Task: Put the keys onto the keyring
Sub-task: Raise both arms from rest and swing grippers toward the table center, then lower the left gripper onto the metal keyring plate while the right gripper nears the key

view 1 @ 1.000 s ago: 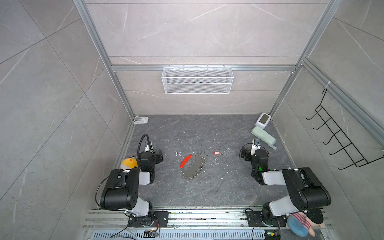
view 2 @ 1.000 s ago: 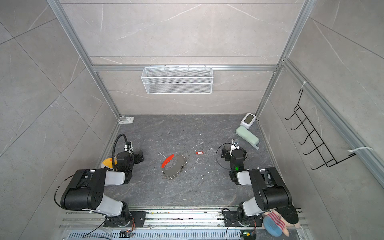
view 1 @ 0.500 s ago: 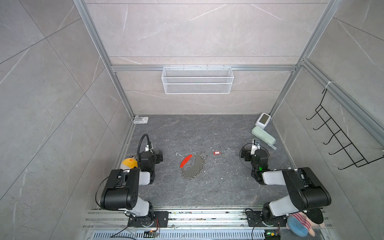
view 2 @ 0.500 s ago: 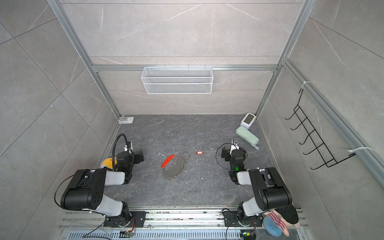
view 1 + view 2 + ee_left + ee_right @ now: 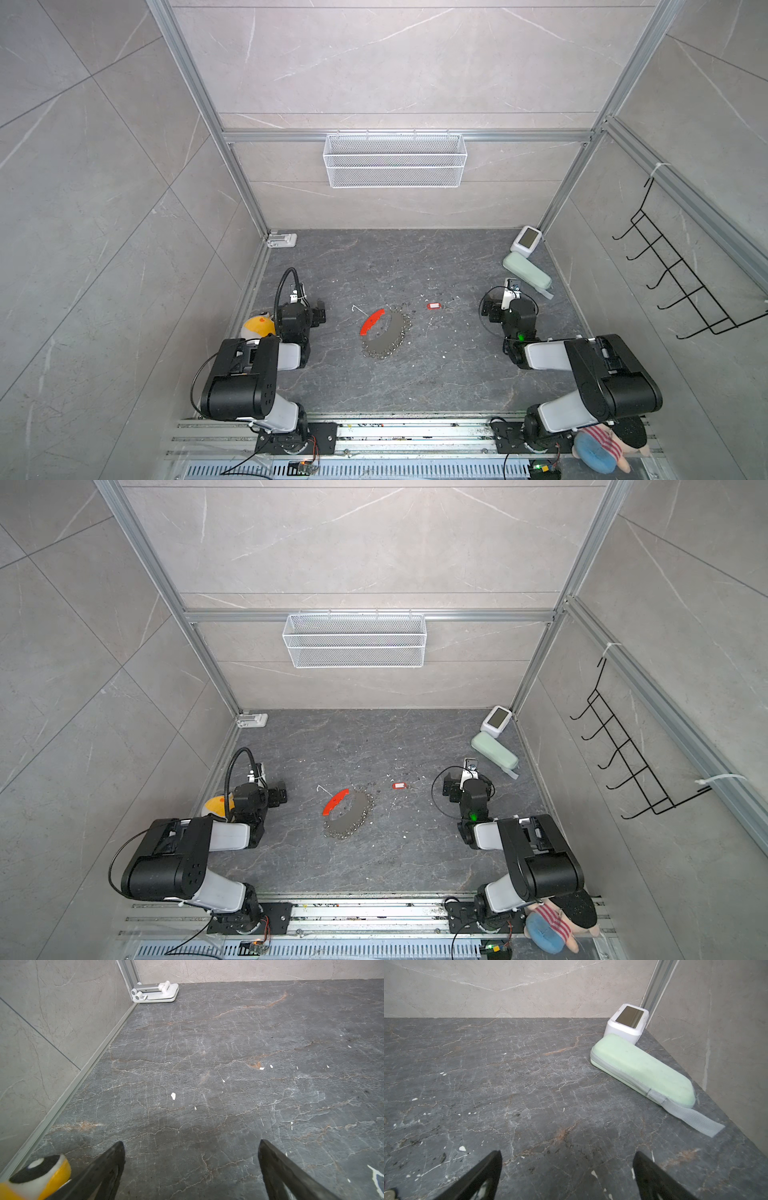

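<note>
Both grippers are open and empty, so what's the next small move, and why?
Probably reach the right gripper toward the keys: they lie loose on the table, apart from the keyring and nearer that arm, whose jaws stand open.

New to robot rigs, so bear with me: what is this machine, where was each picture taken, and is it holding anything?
Two black robot arms stand at the near edge of a dark table. Two pictures look down from side-by-side overhead cameras; the other two come from a camera on each arm's wrist. The left end effector and the right end effector are open and hold nothing. Mid-table lie the keyring, a grey hoop fringed with metal loops, and, apart from it, the keys, a small red tag. A green case, a white box and a yellow toy sit near the edges.
</note>
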Robot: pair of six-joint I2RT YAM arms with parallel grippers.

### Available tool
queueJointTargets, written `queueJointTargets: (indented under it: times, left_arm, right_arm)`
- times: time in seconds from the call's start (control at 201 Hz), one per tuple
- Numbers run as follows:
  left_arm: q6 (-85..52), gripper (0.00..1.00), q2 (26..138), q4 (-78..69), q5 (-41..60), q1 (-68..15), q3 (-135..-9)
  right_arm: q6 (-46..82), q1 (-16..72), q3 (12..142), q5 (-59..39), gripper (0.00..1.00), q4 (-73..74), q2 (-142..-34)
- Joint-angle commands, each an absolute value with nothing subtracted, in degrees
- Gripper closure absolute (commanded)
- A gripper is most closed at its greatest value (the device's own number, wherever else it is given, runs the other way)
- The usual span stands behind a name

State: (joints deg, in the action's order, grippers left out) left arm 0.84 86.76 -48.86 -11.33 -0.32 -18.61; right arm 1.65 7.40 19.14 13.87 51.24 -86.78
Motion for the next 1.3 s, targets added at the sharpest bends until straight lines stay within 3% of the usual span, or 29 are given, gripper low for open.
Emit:
queueJointTargets:
  times: [0.0, 0.503, 0.637, 0.722, 0.842, 0.986, 1.076, 1.18, 1.3]
  left_arm:
    - [0.0, 0.0, 86.21, -50.71, -10.46, 0.09, -19.68]
    - [0.3, 0.0, 86.0, -51.98, -11.42, 0.01, -18.91]
    - [-0.19, 0.0, 83.08, -52.16, -17.27, -1.24, -18.23]
    - [-0.56, 0.0, 77.09, -38.5, -27.93, -5.6, -22.57]
    - [-6.33, 0.0, 69.37, -15.14, -33.24, -10.27, -31.23]
    - [-10.29, 0.0, 61.84, -6.78, -30.44, -15.14, -34.31]
    - [-10.98, 0.0, 59.46, -1.67, -23.78, -15.93, -37.58]
    - [-15.22, 0.0, 58.29, 7.93, -20.17, -16.35, -43.27]
    - [-22.95, 0.0, 57.71, 16.46, -23.04, -16.31, -47.46]
  right_arm:
    - [1.01, 7.65, 20.04, 13.54, 0.01, 51.33, -86.82]
    - [0.97, 7.67, 19.96, 13.54, 0.01, 51.45, -86.68]
    - [1.61, 7.67, 19.48, 15.26, 0.01, 51.51, -84.76]
    - [1.06, 7.81, 17.77, 14.95, 0.01, 51.75, -80.84]
    - [1.15, 7.91, 23.16, 14.99, 0.01, 36.03, -72.78]
    - [4.6, 8.02, 29.97, 11.33, 0.01, 24.35, -65.49]
    - [17.23, 7.99, 36.57, 13.33, 0.01, 13.71, -63.32]
    - [44.35, 7.86, 48.41, 27.05, 0.0, -16.64, -65.95]
    - [39.97, 6.68, 53.78, 19.85, 0.0, -20.55, -71.15]
